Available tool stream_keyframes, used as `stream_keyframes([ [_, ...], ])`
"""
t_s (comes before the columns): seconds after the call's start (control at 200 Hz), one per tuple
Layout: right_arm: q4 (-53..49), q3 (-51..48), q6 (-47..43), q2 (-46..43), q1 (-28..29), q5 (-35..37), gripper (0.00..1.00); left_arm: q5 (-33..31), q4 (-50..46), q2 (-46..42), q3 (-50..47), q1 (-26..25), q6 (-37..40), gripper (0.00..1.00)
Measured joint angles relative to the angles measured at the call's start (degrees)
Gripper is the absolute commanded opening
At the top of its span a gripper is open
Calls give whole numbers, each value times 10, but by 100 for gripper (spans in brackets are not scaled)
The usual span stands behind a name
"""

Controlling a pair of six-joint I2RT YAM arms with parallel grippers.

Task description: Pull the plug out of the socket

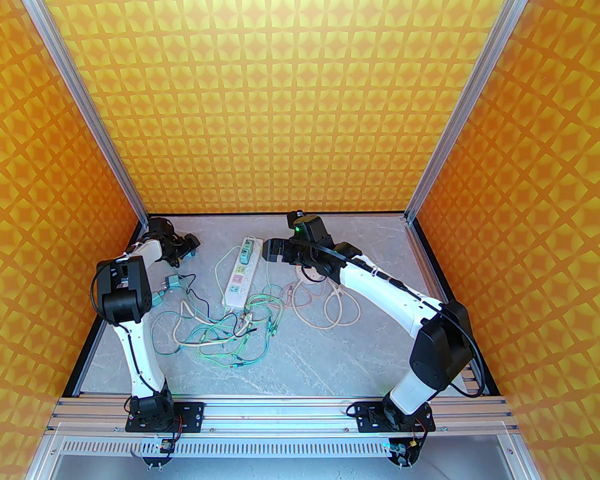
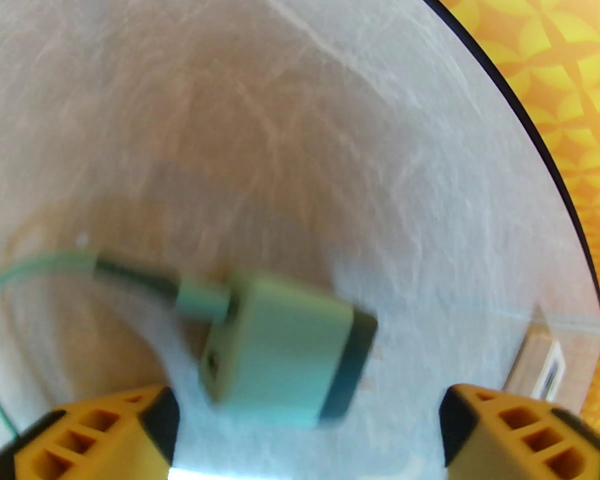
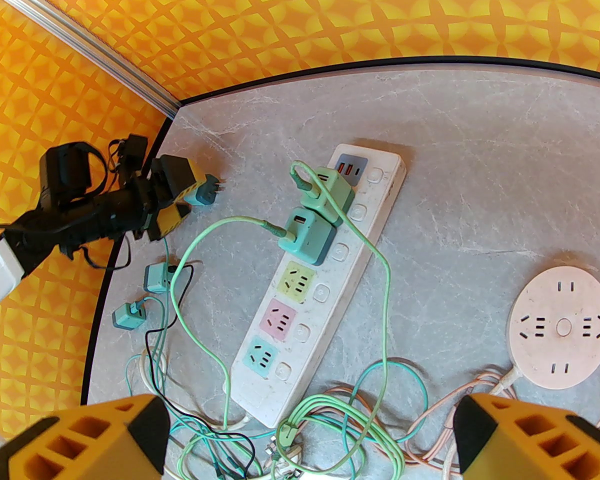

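**Q:** Claw status?

**Me:** My left claw (image 2: 305, 408) is released, fingers spread wide. The freed plug (image 2: 285, 353) sits loose between them and touches neither pad. It's blurred, so I can't tell if it's down on the bench (image 2: 280, 93). That spot is well left of the power strip (image 3: 352, 263), level with its far end. My right claw (image 3: 307, 418) is also wide apart, grasping nothing, and hovers over the strip's near end.

**Q:** What's seated in the strip?

**Me:** Two plugs, side by side at its far end. The green plug (image 3: 327, 188) is just beside the USB block, and the teal plug (image 3: 307, 235) touches it on the near side. The three coloured sockets nearer me are empty. The round socket hub (image 3: 560, 325), right of the strip, is empty too. Two spare plugs (image 3: 155, 275) lie on the bench left of the strip.

**Q:** How will they handle?

**Me:** My guess is small rigid plastic cubes, light, with smooth faces that may slip. The resistance should come from prong friction, not weight. The strip looks light and will likely lift with the pull unless it's pinned.

**Q:** Where to grip?

**Me:** On the two flat side faces, low on the body, pulling straight out along the prongs. Not the cable (image 3: 220, 228); it's soft and exits the face on the strip's left.
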Motion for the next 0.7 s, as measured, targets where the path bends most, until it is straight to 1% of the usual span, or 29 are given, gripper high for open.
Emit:
stream_keyframes([
  [0.27, 18, -19, 3, -2, 0, 0, 98, 0, 5, -99, -71, 0, -17, 99],
  [0.495, 30, -36, 9, -7, 0, 0, 98, 0, 30, -202, -157, -2, -43, 99],
  [0.6, 42, -43, 12, -7, 0, 0, 98, -1, 43, -253, -193, -10, -50, 99],
  [0.705, 50, -49, 16, -7, 0, -1, 98, -2, 65, -307, -232, -34, -57, 99],
])
